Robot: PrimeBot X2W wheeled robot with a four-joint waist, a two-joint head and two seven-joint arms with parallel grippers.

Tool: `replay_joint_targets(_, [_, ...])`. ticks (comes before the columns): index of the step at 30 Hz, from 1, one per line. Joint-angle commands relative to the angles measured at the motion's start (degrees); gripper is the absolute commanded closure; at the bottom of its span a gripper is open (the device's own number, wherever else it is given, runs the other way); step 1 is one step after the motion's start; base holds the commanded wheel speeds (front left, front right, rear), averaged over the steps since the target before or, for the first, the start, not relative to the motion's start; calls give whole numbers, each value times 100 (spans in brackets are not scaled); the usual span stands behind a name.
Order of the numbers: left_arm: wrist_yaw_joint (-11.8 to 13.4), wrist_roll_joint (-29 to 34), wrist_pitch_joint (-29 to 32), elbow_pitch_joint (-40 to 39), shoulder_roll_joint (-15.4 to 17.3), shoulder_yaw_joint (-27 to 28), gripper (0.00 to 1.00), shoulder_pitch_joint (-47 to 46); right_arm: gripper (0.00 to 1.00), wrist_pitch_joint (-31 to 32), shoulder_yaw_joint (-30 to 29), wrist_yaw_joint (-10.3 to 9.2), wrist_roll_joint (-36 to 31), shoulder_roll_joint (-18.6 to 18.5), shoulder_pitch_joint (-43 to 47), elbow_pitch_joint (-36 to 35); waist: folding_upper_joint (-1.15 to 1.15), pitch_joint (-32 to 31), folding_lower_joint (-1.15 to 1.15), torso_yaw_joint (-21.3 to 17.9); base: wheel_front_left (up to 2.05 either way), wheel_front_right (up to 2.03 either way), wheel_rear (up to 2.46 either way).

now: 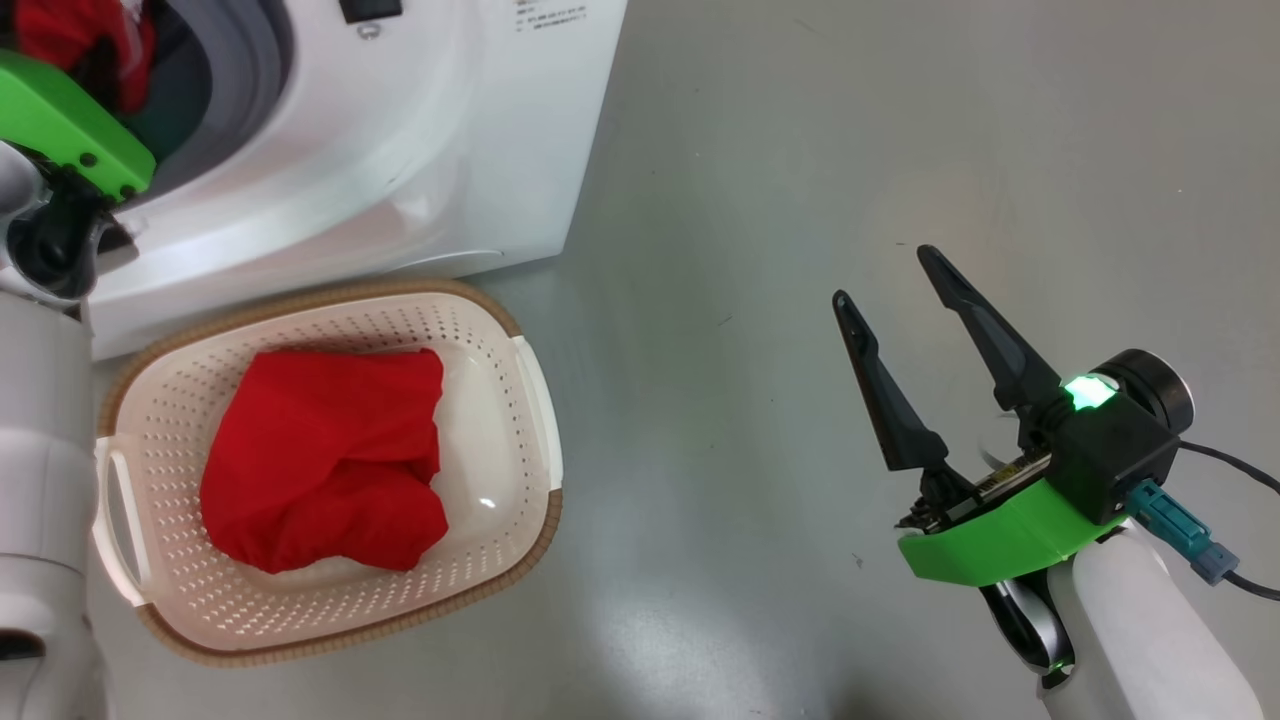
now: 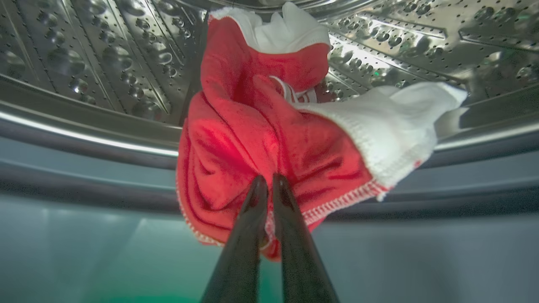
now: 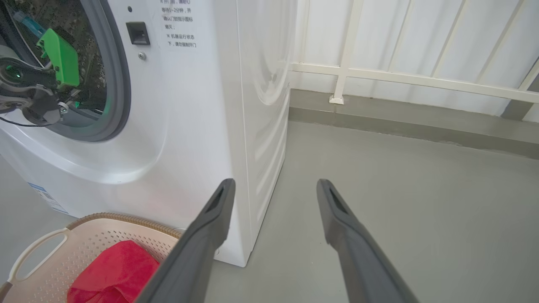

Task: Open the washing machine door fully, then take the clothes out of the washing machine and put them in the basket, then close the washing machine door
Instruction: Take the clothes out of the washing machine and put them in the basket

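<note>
Inside the steel drum of the washing machine (image 1: 420,150), my left gripper (image 2: 269,183) is shut on a red and white garment of the clothes (image 2: 261,139), pinching its lower fold. In the head view the left arm reaches into the machine's opening, where red cloth (image 1: 80,40) shows. One red garment (image 1: 325,455) lies in the cream basket (image 1: 520,400) on the floor in front of the machine. My right gripper (image 1: 900,295) hangs open over bare floor to the right of the basket, holding nothing. The washing machine door is out of view.
Grey floor (image 1: 850,150) stretches right of the machine. In the right wrist view a white railing (image 3: 400,75) and a low kerb run along the far side. The basket (image 3: 54,248) stands close against the machine's front.
</note>
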Motion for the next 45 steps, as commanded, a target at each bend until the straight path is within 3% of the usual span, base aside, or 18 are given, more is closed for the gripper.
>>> replay_joint_targets(1, [60, 112, -160, -184, 309, 7, 100, 7, 0, -36, 101, 35, 10, 10, -4, -102, 0, -3, 0, 17, 0, 0, 0])
replay_joint_targets(8, [302, 618, -1101, -307, 455, -351, 100, 207, 0, -36, 155, 35, 7, 6, -31, -52, 0, -30, 0, 139, 0, 0, 0])
replay_joint_targets(19, [444, 952, -2544, -591, 554, -518, 100, 670, 0, -36, 178, 35, -1, -13, -39, 0, 0, -134, 0, 375, 0, 0, 0])
replay_joint_targets(26, [486, 1045, -2674, -1306, 582, -326, 100, 1078, 0, -36, 170, 35, 2, -12, 3, 41, 0, -276, 0, 470, 0, 0, 0])
replay_joint_targets(36, [611, 1506, -2678, -2928, 456, 41, 100, 2137, 0, -36, 130, 35, 9, 8, 94, 65, 0, -615, 0, 543, 0, 0, 0])
replay_joint_targets(45, [608, 1750, -2679, -4079, 201, 354, 100, 3099, 0, -36, 99, 35, 35, 22, 247, 140, 0, -1000, 0, 600, 0, 0, 0])
